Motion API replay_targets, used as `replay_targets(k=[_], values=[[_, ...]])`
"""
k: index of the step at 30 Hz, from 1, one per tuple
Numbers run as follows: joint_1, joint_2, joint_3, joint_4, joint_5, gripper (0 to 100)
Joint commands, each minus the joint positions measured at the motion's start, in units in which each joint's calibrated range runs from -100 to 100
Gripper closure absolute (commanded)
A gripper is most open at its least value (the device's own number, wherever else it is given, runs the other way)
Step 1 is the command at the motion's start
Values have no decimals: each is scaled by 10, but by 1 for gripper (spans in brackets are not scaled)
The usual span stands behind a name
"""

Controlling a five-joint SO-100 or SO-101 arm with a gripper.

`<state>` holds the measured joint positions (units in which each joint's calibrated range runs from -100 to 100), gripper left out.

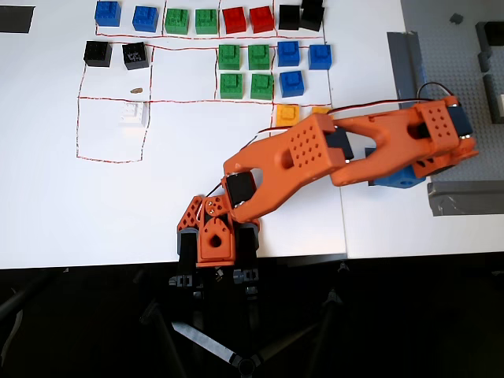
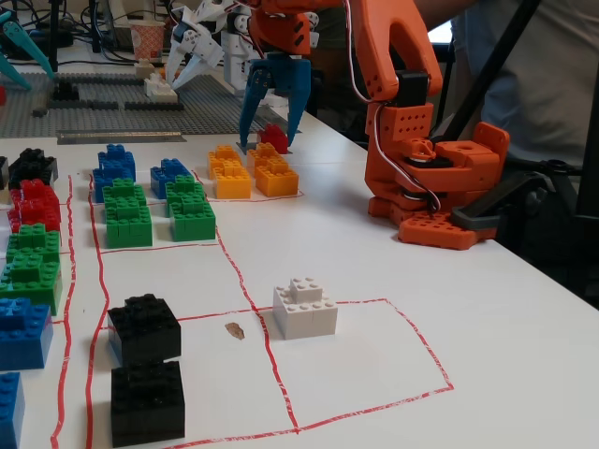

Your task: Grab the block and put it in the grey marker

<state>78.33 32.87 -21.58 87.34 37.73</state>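
In the fixed view a small red block (image 2: 273, 137) sits low on the table behind the orange blocks (image 2: 245, 172). My gripper (image 2: 270, 142) points down over it. Its blue fingers (image 2: 251, 103) stand apart on either side of the block, which is close to the right one. I cannot tell whether they touch it. In the overhead view the arm reaches right from its base (image 1: 209, 236). Only a blue part of the gripper (image 1: 394, 178) shows under it, and the block is hidden. The grey marker (image 1: 16, 17) is a dark patch under the red block, in the fixed view.
Rows of blue, green, red and black blocks (image 1: 234, 20) fill red-lined fields. A white block (image 2: 304, 307) sits in one outlined square. Grey tape strips (image 1: 405, 67) and a studded baseplate (image 1: 453, 71) border the gripper's side. A white arm (image 2: 201, 42) stands behind.
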Motion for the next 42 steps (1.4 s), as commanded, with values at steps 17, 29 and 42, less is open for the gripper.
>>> replay_targets(k=[17, 29, 42], values=[[-11, -84, -137, 95, 8, 64], [-27, -168, -123, 122, 17, 70], [-147, -295, 53, 102, -74, 90]])
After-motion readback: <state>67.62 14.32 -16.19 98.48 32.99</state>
